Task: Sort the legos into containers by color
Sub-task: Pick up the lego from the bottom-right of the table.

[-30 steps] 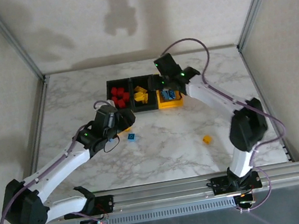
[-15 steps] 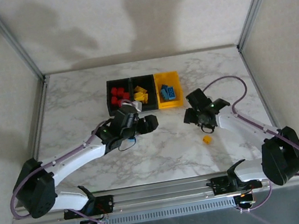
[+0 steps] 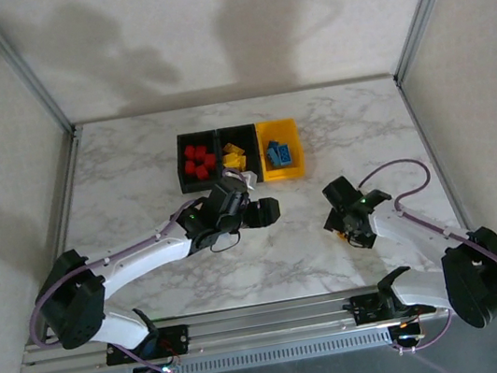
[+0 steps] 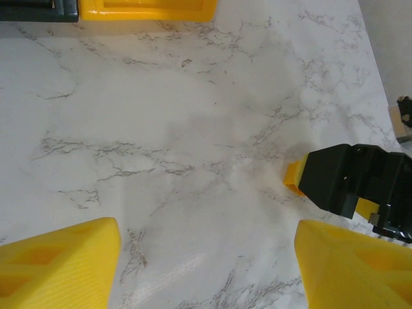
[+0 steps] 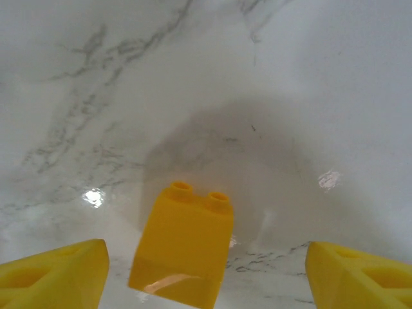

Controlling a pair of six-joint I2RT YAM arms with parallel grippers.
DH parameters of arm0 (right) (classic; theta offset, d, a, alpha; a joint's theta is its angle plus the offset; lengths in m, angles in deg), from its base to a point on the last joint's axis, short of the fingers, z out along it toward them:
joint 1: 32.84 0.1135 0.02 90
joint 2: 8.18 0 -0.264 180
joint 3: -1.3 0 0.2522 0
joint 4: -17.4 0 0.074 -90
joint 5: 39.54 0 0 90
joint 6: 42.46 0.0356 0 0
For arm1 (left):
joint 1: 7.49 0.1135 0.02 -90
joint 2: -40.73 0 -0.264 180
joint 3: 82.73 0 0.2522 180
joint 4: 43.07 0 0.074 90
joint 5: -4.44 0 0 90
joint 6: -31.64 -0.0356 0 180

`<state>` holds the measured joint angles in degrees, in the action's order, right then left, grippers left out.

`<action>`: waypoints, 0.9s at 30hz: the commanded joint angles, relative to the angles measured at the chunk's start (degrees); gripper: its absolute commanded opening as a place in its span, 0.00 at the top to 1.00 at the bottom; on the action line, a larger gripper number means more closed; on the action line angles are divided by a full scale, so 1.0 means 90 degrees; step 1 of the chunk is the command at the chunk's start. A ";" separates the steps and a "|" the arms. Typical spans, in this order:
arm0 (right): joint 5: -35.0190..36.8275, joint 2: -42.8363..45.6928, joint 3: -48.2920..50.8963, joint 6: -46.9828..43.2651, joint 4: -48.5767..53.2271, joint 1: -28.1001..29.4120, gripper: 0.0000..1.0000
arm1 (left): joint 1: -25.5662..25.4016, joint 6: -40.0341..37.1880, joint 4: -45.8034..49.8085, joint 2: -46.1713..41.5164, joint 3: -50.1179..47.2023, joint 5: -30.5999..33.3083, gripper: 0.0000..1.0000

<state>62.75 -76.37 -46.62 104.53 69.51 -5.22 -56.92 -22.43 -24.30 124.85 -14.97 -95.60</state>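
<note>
Right jaws: standing wide apart and gripping nothing, as the right gripper (image 5: pixel 209 273) is hanging low over the marble table (image 5: pixel 290 96).
Brick: the yellow brick (image 5: pixel 182 248) is sitting on the table between those jaws, closer to the finger at the wrist view's left, its two studs lining up roughly finger to finger.
Nearer arm: the right. The left gripper (image 4: pixel 206 267), jaws likewise parted and empty, is facing the brick from well apart.
Hidden: the brick's lower edge is running off the right wrist view, and from above the right gripper is covering most of it.
</note>
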 commanded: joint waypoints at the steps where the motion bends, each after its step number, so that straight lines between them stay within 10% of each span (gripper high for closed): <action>1: -0.0094 -0.0116 0.0165 0.0207 -0.0350 -0.0043 0.27 | -0.0057 -0.0095 0.0060 0.0023 0.0191 0.0100 0.29; 10: -0.0011 -0.0181 -0.0113 -0.0151 -0.0469 -0.0034 0.71 | -0.0055 0.0062 0.0165 -0.0019 0.0143 0.0488 0.31; 27: 0.0298 -0.2738 -0.4475 -0.1724 -0.1032 0.0857 0.72 | 0.1247 0.0287 0.0983 -0.1736 -0.0356 0.1484 0.30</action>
<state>65.35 -96.04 -80.89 94.11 62.53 1.68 -46.36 -21.36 -18.59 111.52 -16.24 -83.67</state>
